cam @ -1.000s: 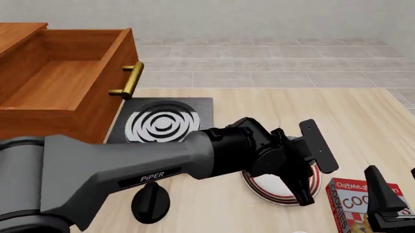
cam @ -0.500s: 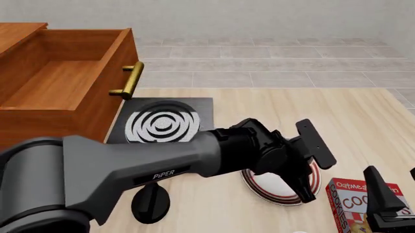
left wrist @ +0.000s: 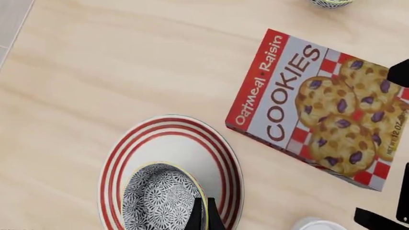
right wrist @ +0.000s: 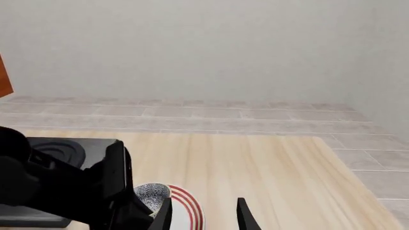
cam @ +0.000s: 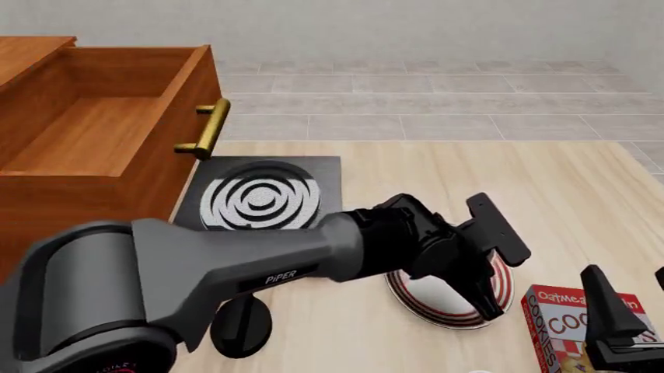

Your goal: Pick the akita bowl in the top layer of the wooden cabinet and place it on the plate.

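The akita bowl [left wrist: 158, 200] rests on the white, red-ringed plate [left wrist: 167, 143], towards one side of it. My left gripper [left wrist: 205, 216] is shut on the bowl's rim, with the fingertips [left wrist: 197, 215] pinching it. In the front view the left gripper [cam: 484, 301] points down over the plate [cam: 431, 305] and hides the bowl. The right wrist view shows the bowl [right wrist: 152, 193] behind the left gripper's black body. My right gripper [right wrist: 204, 216] is open and holds nothing, near the table's front right [cam: 629, 305]. The wooden cabinet [cam: 73, 194] stands at the left, its top layer [cam: 99, 128] pulled out and empty.
A cookie box [cam: 560, 326] lies just right of the plate, close to my right gripper. A black slab with grey-white rings [cam: 264, 196] lies before the cabinet. A black knob [cam: 241, 326] stands near the front edge. The drawer's brass handle [cam: 208, 128] juts out over the slab.
My left arm's forearm has swung nearer the camera while its gripper stayed over the plate, shifting only slightly. The right arm has not moved.
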`<state>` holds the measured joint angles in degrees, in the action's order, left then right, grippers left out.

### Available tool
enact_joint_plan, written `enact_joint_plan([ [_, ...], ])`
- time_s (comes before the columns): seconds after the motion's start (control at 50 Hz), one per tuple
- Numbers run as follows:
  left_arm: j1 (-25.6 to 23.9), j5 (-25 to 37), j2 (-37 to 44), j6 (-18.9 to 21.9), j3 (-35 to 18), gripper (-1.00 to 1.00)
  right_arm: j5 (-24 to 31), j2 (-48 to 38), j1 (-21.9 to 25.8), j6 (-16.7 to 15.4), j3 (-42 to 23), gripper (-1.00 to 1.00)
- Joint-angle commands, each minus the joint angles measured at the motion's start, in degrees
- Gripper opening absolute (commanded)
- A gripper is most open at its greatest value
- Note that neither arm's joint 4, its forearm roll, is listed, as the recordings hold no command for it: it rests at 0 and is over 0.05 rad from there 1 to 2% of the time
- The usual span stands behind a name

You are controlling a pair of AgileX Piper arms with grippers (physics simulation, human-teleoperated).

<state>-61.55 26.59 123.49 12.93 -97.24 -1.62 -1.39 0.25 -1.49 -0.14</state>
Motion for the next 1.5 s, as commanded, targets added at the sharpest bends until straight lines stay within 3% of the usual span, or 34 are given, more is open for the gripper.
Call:
enact_joint_plan([
  [0.02,0.7,-0.3,1.1,-1.0,-1.1,-1.0,0.0,-0.2,-0.1,-0.1,0.0,1.0],
  [1.34,0.4,-0.4,5.7,-5.5,-2.6,-1.0,0.7,0.6,-0.2,0.0,0.0,1.0],
  [1.36,0.4,-0.3,5.8,-5.6,-2.7,1.0,0.7,0.6,-0.2,0.0,0.0,1.0],
  [1.5,0.0,-0.1,5.7,-5.8,-2.7,1.0,1.0,0.9,-0.3,0.1,0.0,1.0],
])
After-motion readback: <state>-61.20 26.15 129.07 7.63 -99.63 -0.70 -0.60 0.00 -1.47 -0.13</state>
